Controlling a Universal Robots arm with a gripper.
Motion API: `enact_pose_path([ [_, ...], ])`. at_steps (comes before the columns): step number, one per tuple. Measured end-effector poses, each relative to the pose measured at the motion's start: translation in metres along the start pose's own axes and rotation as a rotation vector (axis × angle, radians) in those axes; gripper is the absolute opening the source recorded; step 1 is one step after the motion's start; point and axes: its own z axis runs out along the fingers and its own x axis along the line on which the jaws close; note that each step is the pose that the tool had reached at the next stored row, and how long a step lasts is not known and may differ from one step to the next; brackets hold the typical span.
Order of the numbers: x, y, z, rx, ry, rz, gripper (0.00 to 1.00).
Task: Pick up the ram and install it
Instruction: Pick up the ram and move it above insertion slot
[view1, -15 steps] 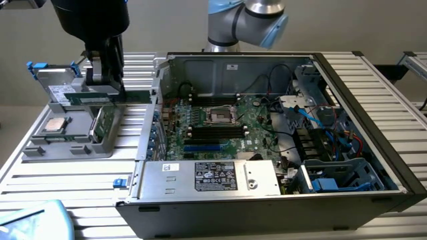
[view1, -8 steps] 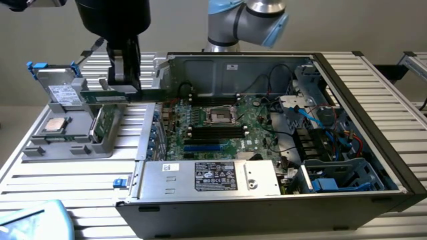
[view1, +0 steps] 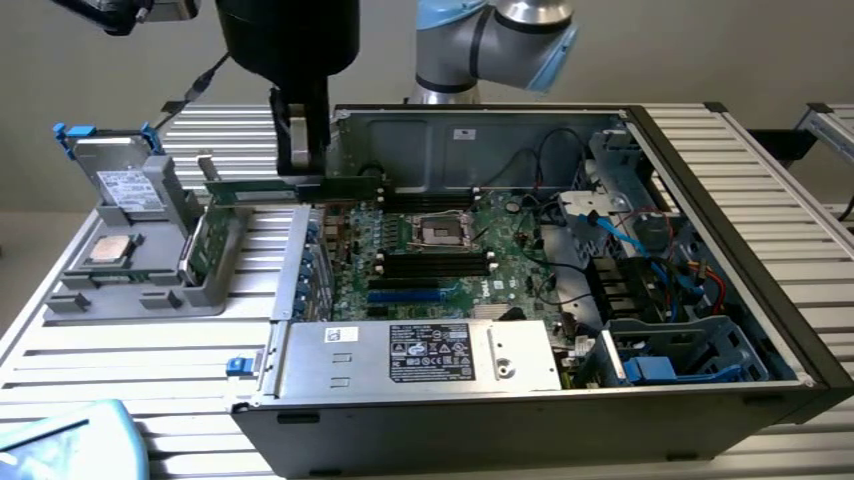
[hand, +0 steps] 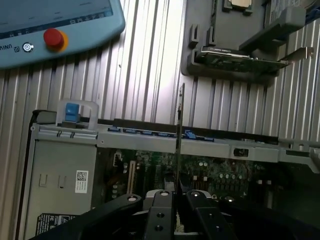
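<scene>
My gripper hangs over the exterior view's left edge of the open computer case, shut on the ram. The ram is a thin green stick held level above the case wall. In the wrist view the ram appears edge-on as a thin line rising from between the black fingers of my gripper. The motherboard lies below and toward the exterior view's right, with black slots beside the processor socket.
A grey parts holder on the exterior view's left carries a wider green card, a processor chip and a drive. A power supply fills the case front. A teach pendant lies on the slatted table.
</scene>
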Motion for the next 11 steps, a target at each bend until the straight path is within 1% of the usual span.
enact_pose_path([
  [2,0.002,-0.0090,-0.0009,0.0009,-0.0079,-0.001,0.14],
  [3,0.003,-0.0135,-0.0013,0.0012,-0.0102,-0.001,0.14],
  [5,0.004,-0.0224,-0.0012,0.0010,-0.0107,-0.001,0.14],
  [11,0.007,-0.0504,0.0064,0.0012,-0.0109,-0.001,0.14],
])
